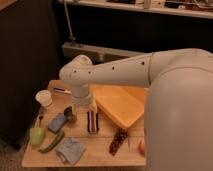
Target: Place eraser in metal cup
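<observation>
My gripper (84,106) hangs below the white arm (115,75) over the left middle of the wooden table (100,159). The small metal cup (70,114) stands just left of and below the gripper. A striped red, white and black block, likely the eraser (92,121), lies flat on the table just right of the cup and under the gripper. I cannot tell whether the gripper touches it.
A white cup (44,98) stands at the left. A blue block (57,122), a green spatula (36,135), a green chili (52,142) and a blue cloth (70,150) lie front left. A yellow tray (120,105) and dark dried fruit (118,141) are to the right.
</observation>
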Motion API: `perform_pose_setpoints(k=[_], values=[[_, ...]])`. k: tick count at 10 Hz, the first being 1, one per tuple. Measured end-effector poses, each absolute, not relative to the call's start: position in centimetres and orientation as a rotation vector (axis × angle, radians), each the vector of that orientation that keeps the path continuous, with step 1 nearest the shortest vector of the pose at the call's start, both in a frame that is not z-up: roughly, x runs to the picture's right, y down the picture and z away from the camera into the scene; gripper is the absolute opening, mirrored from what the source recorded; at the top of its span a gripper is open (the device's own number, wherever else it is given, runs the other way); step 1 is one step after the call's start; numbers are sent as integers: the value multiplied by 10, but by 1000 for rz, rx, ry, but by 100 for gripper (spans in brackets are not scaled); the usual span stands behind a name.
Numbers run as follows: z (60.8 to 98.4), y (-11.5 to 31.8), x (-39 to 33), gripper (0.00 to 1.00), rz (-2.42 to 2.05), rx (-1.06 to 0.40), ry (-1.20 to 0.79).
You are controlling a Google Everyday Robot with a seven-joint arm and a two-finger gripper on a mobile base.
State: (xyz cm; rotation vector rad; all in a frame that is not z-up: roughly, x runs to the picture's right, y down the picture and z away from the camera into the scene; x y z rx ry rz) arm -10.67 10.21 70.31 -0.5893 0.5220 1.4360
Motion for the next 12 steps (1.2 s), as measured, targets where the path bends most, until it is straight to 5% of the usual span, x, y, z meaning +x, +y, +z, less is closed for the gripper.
perform_pose_setpoints(k=[9,12], values=[[704,102,-106,65,1436,-590,522],[729,108,-94,65,1436,-617,427]])
